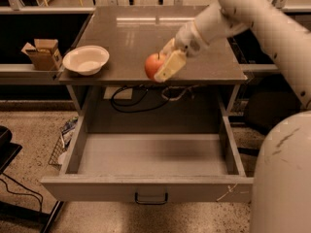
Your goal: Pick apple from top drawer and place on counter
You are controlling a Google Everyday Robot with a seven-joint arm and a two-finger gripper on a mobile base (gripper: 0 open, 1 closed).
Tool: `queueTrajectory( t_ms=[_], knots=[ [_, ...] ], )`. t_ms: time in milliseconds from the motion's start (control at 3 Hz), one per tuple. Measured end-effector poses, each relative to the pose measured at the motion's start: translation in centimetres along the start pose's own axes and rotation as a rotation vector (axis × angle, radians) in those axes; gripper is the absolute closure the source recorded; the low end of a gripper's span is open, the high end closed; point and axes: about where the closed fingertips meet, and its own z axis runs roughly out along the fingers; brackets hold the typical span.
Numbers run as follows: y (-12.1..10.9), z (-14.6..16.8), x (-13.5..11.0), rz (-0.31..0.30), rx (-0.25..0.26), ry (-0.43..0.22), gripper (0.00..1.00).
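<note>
The red-orange apple (pixel 152 65) is held in my gripper (pixel 163 64), just above the front edge of the grey-brown counter (pixel 146 33). The gripper's pale fingers (pixel 170 66) are shut around the apple's right side. My white arm reaches in from the upper right. The top drawer (pixel 150 188) stands pulled fully open below the counter, its inside bare, with a small dark handle (pixel 151 198) at the middle of its front.
A white bowl (pixel 86 59) sits on the counter's left front corner. A small cardboard box (pixel 43 53) stands on a shelf further left. Dark cables (pixel 131 100) hang under the counter behind the drawer. My robot body (pixel 282 178) fills the lower right.
</note>
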Motion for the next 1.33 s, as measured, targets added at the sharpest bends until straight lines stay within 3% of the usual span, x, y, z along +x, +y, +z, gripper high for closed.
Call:
queueTrajectory(
  t_ms=[333, 667, 1333],
  knots=[
    [0.1, -4.9, -4.0, -0.051, 0.004, 0.036, 1.00],
    [-1.2, -8.8, -4.9, -0.003, 0.091, 0.037, 1.00],
    [-10.5, -6.1, -1.7, 0.257, 0.318, 0.037, 1.00]
  ],
)
